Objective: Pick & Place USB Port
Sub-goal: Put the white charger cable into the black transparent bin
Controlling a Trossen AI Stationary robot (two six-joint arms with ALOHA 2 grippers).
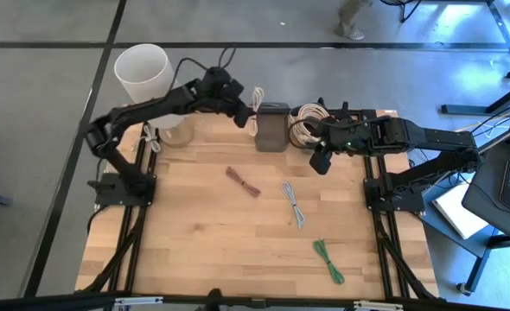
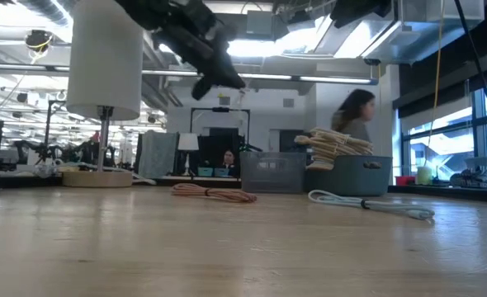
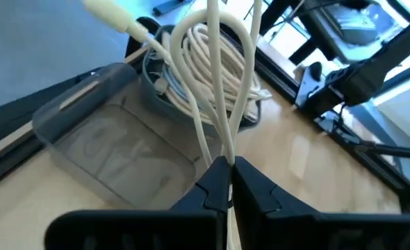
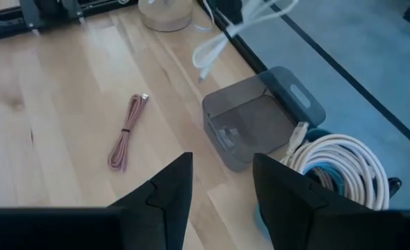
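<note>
The left gripper (image 3: pixel 224 182), fingers pinched on a looped white USB cable (image 3: pixel 215 83), is hanging above the clear grey plastic bin (image 1: pixel 271 131) at the table's far edge; lowering before release should keep the loops inside. The right gripper (image 4: pixel 222 186) is waiting beside it, fingers apart, empty.

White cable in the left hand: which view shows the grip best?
Left wrist view: the left hand is shut on the white cable, loops hanging above the grey bin. High view shows a small loop; right wrist, a blur; low, barely.
</note>
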